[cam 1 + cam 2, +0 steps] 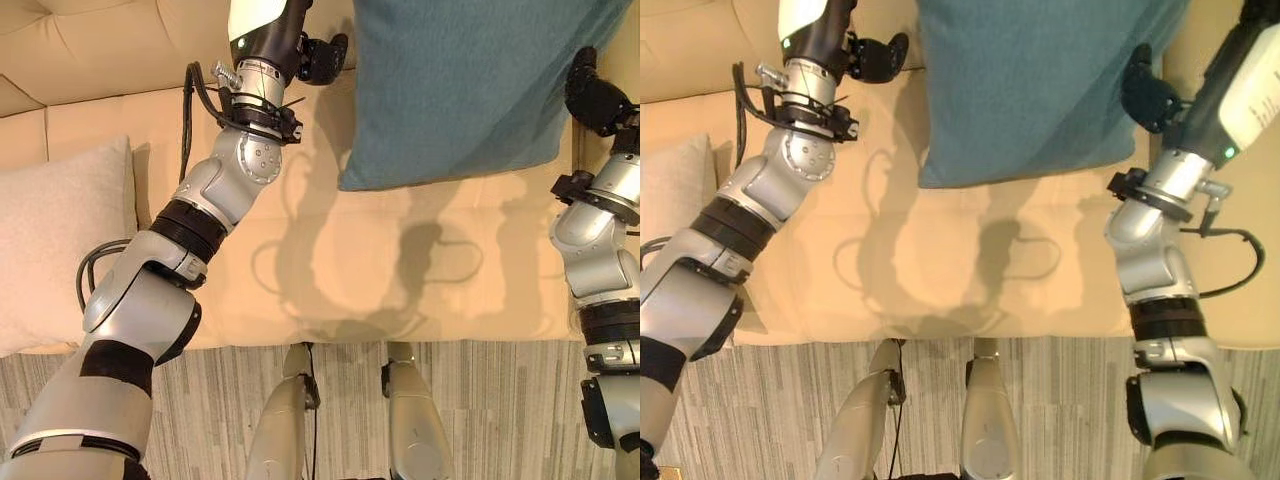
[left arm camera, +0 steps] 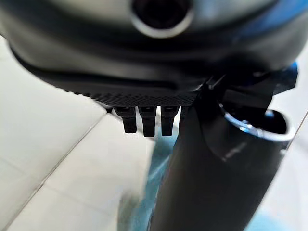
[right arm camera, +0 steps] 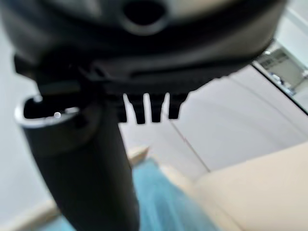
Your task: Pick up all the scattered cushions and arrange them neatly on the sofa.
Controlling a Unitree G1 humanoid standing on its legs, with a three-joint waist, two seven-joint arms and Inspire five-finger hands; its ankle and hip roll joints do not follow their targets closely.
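Left eye view: a teal cushion (image 1: 460, 85) leans on the far part of the beige sofa (image 1: 420, 270), its lower edge on the seat and its shadow on the seat below. The left hand (image 1: 322, 57) is at the cushion's left edge and the right hand (image 1: 592, 95) at its right edge. How the right hand's fingers sit on the fabric I cannot tell here. A cream cushion (image 1: 60, 240) lies on the seat at the left, well apart from the teal one. Striped floor (image 1: 230, 400) runs along the sofa's near edge.

Right eye view: the teal cushion rests on the sofa between the two hands, the left one just clear of its left side and the right one against its right side. The cream cushion shows at the left border.

Left wrist view: the left hand's dark thumb and short fingers (image 2: 144, 122) stand out, with a strip of teal fabric beside the thumb. Whether it grasps the cushion I cannot tell.

Right wrist view: the right hand's fingers (image 3: 147, 108) and thumb show with teal fabric past them and the sofa beyond. Its hold I cannot tell.
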